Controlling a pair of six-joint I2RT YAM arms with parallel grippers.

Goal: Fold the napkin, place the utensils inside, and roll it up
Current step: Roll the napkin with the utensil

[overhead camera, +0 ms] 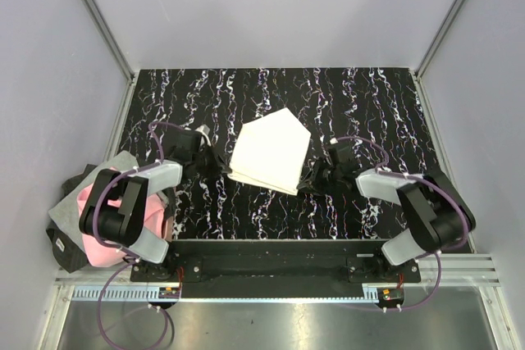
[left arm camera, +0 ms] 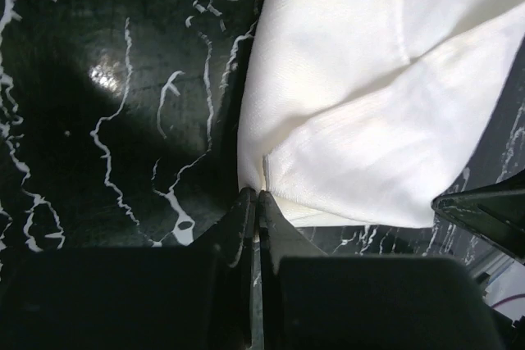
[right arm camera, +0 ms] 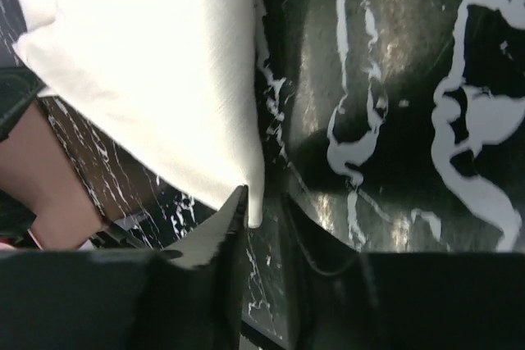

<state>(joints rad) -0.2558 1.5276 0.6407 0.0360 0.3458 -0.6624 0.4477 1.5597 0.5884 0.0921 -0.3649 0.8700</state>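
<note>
Overhead camera high behind the near edge, looking down on the black white-veined tabletop (overhead camera: 246, 211), wrist cameras close above it, opposite sides, all sharing the folded cream cloth napkin (overhead camera: 271, 152).

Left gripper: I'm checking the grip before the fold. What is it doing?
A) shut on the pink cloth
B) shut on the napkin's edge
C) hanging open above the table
B: the left wrist view shows the left gripper with jaws pressed together on the napkin at its near edge.
</note>
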